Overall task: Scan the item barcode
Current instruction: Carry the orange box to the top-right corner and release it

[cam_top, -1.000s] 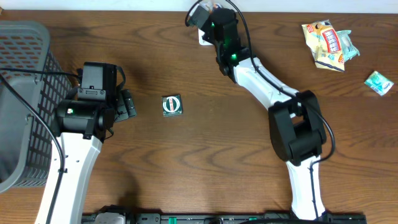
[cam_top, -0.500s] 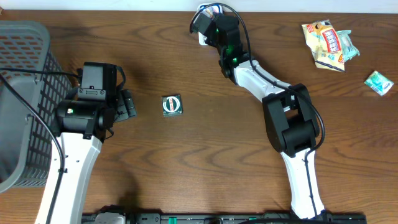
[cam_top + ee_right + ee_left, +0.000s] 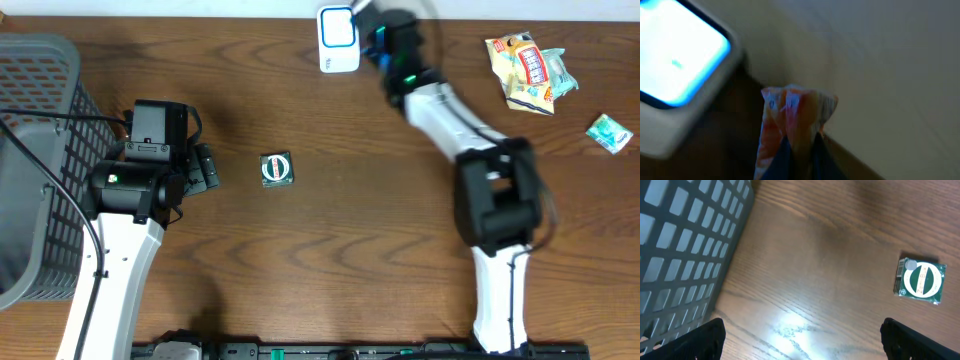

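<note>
On the tabletop [image 3: 330,260] we are seeing a basket [image 3: 40,120] at the left edge. Our left end effector [image 3: 207,168] is hovering beside it, jaws spread wide, gripping nothing. A green packet [image 3: 276,169] is lying just right of it. At the far edge the scanner [image 3: 338,38] is glowing, and our right end effector [image 3: 385,30] is pinching an orange packet [image 3: 795,120] tight just beside the screen. A snack bag [image 3: 525,70] and a sachet [image 3: 608,132] are lying far right.

Orange-and-white packet [image 3: 795,117], pinched upright in right gripper [image 3: 801,159], just beside white scanner [image 3: 338,40], blue screen lit
</note>
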Action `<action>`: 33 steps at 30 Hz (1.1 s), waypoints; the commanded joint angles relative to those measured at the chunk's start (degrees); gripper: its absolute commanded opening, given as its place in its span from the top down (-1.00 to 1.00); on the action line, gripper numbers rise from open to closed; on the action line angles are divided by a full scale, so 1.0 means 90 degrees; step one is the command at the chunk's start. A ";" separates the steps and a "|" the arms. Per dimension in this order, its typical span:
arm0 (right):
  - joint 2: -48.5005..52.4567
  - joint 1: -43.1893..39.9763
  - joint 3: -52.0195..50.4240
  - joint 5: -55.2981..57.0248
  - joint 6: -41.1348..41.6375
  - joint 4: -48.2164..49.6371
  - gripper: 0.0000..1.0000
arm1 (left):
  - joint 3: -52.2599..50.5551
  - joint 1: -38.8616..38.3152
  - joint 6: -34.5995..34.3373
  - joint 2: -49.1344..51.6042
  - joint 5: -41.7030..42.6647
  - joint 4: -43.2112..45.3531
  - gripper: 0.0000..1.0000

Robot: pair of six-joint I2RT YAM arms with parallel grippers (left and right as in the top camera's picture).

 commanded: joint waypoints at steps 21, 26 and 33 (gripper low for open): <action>-0.0945 -0.3895 0.0070 -0.0039 0.1379 -0.4112 0.35 | 0.0090 -0.0012 -0.0034 0.0019 -0.0017 -0.0012 -0.95; -0.0865 -0.4034 0.0063 -0.0549 0.1469 -0.4248 -0.48 | 0.0090 -0.0012 -0.0034 0.0019 -0.0017 -0.0015 -0.95; -0.0865 -0.3871 0.0063 -0.1430 0.1911 -0.4301 -0.96 | 0.0090 -0.0012 -0.0034 0.0019 -0.0017 -0.0012 -0.95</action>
